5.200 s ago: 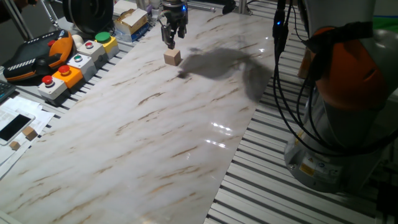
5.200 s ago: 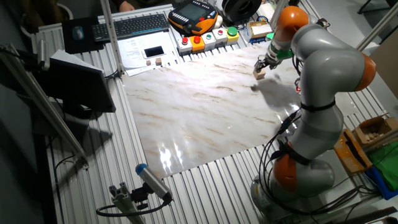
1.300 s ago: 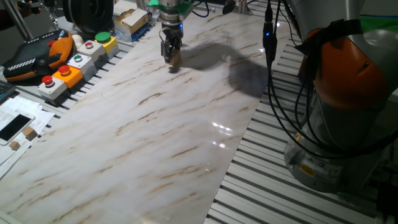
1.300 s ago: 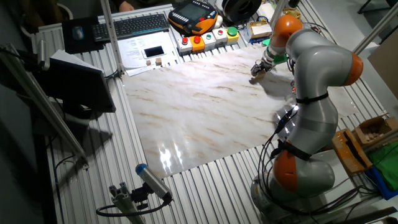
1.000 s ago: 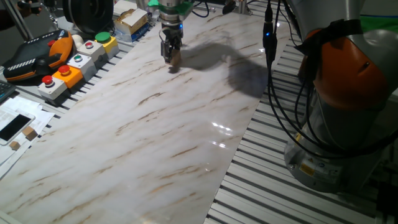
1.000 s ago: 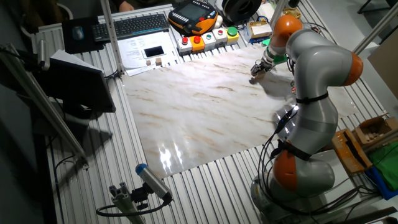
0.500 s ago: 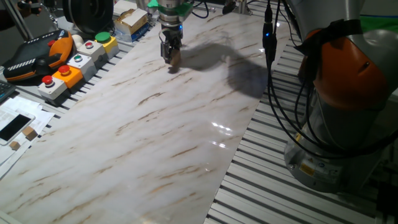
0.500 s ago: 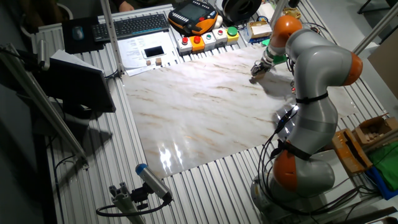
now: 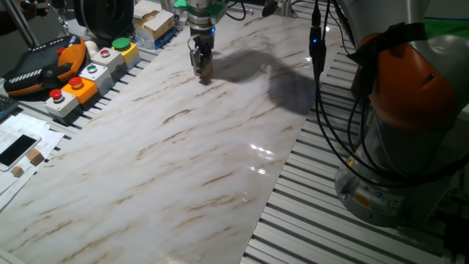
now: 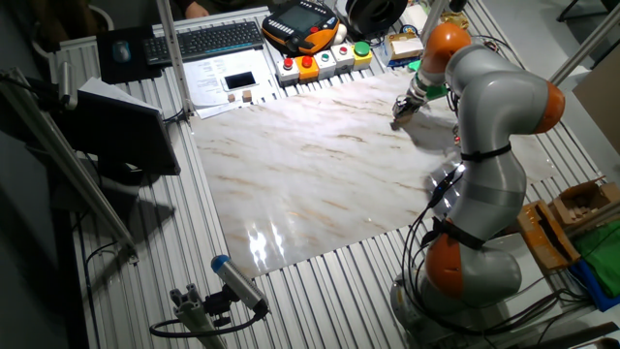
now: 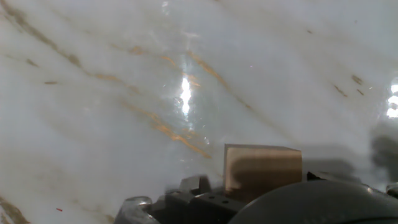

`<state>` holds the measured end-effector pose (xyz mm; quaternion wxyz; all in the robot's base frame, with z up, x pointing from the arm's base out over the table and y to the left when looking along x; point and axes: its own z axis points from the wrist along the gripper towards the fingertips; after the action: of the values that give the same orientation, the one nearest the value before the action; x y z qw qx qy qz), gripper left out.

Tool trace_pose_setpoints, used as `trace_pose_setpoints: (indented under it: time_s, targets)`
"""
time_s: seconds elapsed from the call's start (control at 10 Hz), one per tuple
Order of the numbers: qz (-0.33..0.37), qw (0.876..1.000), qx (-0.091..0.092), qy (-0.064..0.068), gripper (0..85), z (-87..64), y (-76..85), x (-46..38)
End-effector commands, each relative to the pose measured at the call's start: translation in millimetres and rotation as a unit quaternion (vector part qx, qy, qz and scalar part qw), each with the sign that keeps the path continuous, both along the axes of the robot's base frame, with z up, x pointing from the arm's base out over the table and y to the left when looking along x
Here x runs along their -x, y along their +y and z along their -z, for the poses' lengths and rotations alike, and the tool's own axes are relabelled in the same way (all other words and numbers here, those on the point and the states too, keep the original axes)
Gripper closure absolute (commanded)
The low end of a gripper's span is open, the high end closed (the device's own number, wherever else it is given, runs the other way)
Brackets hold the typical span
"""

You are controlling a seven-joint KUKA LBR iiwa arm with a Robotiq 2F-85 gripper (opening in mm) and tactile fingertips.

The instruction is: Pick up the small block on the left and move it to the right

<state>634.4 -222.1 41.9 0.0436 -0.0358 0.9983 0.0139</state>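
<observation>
My gripper (image 9: 203, 71) is sitting low on the marble table (image 9: 183, 154), seemingly clamped on the small block (image 11: 262, 169) (partly hidden).

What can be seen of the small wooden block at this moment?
The small block is a plain light-tan wooden cube, unmarked, with clean edges. In the hand view it sits upright at the gripper, low over the white marble tabletop. In both fixed views the fingers mostly hide it. Whether it rests on the marble or is just lifted cannot be told.

light-tan small block (image 11: 262, 167) on white, brown-veined marble table (image 11: 93, 93).
</observation>
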Motion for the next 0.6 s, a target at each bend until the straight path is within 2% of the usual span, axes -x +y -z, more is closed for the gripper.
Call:
trace_pose_setpoints:
  time_s: [0.0,0.1,0.5]
  targets:
    - [-0.003,1.0,0.0,0.003,70.0,-1.7,0.3,-0.3]
    - [-0.004,1.0,-0.001,0.004,84.3,-3.9,0.8,-0.5]
    - [0.013,1.0,0.007,0.001,84.3,-25.9,9.6,-0.3]
